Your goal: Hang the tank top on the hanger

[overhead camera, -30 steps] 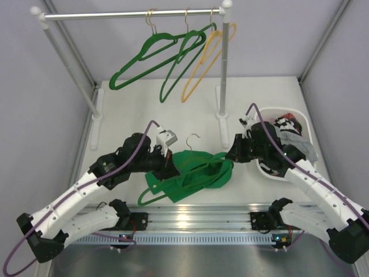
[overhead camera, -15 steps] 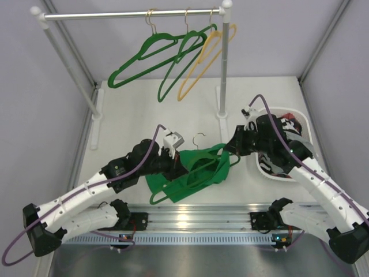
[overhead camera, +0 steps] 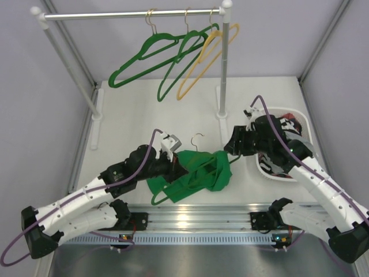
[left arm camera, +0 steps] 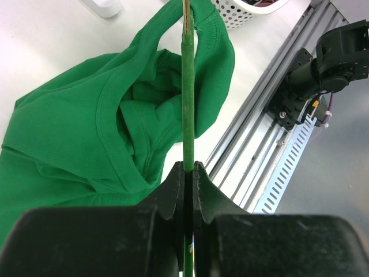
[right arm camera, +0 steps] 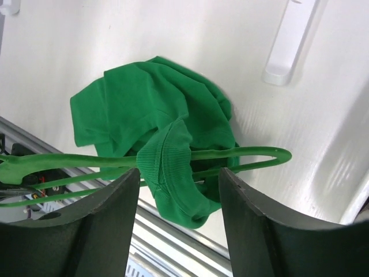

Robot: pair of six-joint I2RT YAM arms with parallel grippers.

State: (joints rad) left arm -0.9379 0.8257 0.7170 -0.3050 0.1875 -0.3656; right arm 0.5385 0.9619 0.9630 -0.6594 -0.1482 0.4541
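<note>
The green tank top (overhead camera: pixel 202 173) lies bunched at the table's front centre, with one strap looped over the right arm of a green hanger (overhead camera: pixel 158 198). My left gripper (overhead camera: pixel 176 167) is shut on the hanger's bar, at the tank top's left side. In the left wrist view the gripper (left arm camera: pixel 188 168) pinches the thin bar (left arm camera: pixel 186 86), which runs up through the strap (left arm camera: pixel 210 52). My right gripper (overhead camera: pixel 232 147) is open just above the hanger's right end. In the right wrist view the hanger's end (right arm camera: pixel 259 154) and the strap (right arm camera: pixel 170 167) lie below its spread fingers (right arm camera: pixel 115 219).
A clothes rail (overhead camera: pixel 127 15) at the back holds two green hangers (overhead camera: pixel 147 57) and a yellow one (overhead camera: pixel 202 66). Its right post (overhead camera: pixel 222 86) stands just behind my right gripper. A white basket (overhead camera: pixel 262 167) of clothes sits at the right. A metal rail (overhead camera: pixel 196 216) edges the front.
My left gripper has carried the hanger to the right. My right gripper has risen slightly off the tank top's right end. The hangers on the rail have swung a little.
</note>
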